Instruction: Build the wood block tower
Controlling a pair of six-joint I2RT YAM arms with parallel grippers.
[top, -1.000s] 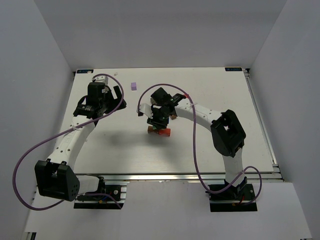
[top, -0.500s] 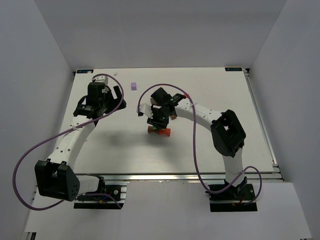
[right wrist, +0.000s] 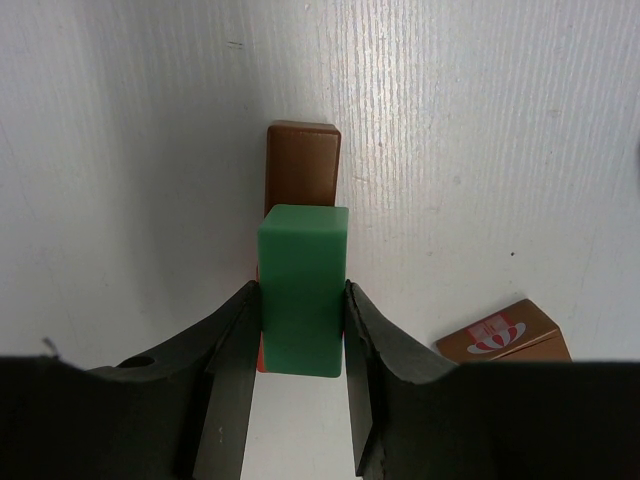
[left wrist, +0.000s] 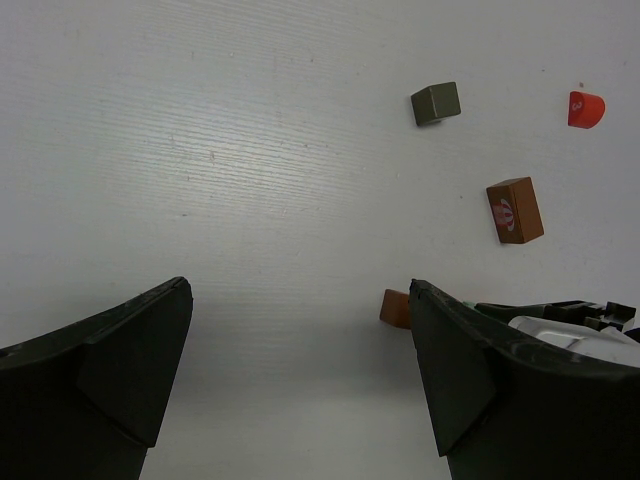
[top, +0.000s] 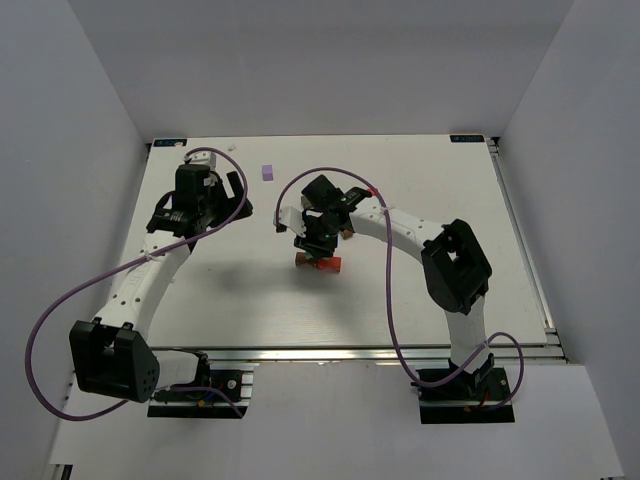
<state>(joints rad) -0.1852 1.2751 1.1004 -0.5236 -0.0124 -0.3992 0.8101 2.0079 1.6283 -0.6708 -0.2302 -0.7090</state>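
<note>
As right claw (right wrist: 303,305) grips green block (right wrist: 303,250), bar (right wrist: 303,160) beneath

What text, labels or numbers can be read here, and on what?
No legible words or numbers.
Red-and-white emblem on the brown block: no readable letters.
White mark on the red piece: too blurred to read.
Print on the far corner stickers: too small to read.
</note>
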